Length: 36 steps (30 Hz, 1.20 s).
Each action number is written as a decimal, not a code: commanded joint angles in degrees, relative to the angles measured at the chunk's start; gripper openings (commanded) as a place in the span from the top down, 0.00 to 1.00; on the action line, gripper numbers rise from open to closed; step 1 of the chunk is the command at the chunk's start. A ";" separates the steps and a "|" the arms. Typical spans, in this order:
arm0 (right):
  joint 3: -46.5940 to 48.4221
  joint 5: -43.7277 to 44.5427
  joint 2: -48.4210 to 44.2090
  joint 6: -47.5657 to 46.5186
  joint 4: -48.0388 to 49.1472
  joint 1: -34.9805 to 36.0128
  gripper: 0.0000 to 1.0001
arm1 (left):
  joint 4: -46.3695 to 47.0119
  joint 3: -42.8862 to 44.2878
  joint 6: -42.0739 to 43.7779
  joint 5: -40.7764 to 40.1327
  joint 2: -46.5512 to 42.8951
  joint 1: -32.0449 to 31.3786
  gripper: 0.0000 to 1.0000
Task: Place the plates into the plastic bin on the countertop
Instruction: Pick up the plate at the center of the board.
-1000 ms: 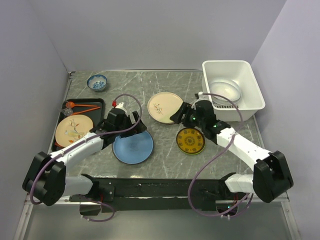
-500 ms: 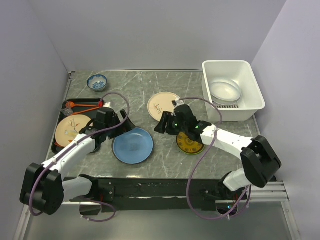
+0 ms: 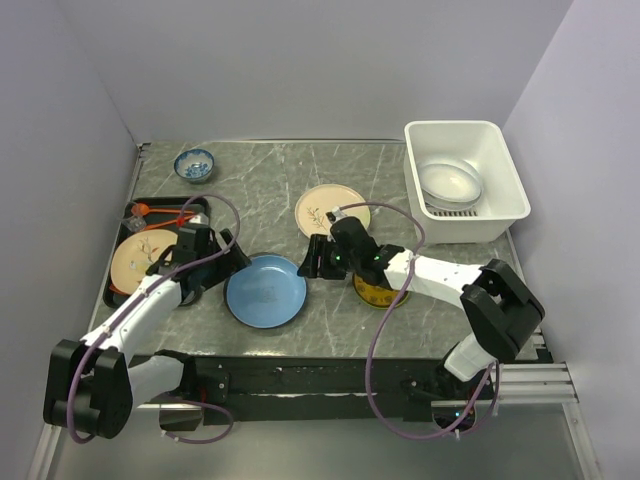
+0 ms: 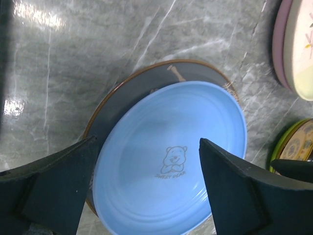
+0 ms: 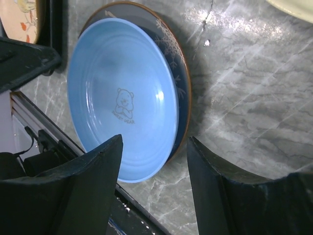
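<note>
Plates mostly not binned yet. Plastic bin [image 3: 455,126], at 2 o'clock on table [image 3: 260,175], holds at least one pale plate [image 3: 450,182]. Left out: blue plate [image 3: 265,290] at 7 o'clock, stacked on dark brown-rimmed plate [image 4: 127,93]; cream sprig plate [image 3: 330,210] near centre; yellow-patterned plate [image 3: 375,292] at 5, partly under R arm; peach plate [image 3: 145,262] on black tray [image 3: 165,202] at 9. Left tool [image 3: 226,266] & right tool [image 3: 308,266] both spread wide, empty, flanking blue plate.

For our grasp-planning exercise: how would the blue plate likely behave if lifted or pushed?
The blue plate looks rigid and glossy, so probably slippery to pinch and breakable if dropped. It rests on a darker plate, so a push may slide it off rather than move both.
</note>
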 commanded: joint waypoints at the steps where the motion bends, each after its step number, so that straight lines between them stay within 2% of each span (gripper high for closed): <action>1: 3.03 0.15 0.74 0.01 0.78 0.31 0.38 | 1.64 -1.23 0.16 1.83 -0.38 0.25 0.12; 8: 2.50 -0.90 2.06 0.19 1.04 0.31 0.44 | 4.01 -2.46 0.60 3.94 1.03 0.25 0.26; 16: 2.67 -1.61 3.91 -0.16 0.60 0.40 0.47 | 7.09 -4.04 0.86 7.46 2.96 0.16 0.28; 36: 2.67 -5.12 8.57 0.19 1.92 0.40 0.51 | 7.88 -3.69 1.39 8.51 3.58 0.25 0.29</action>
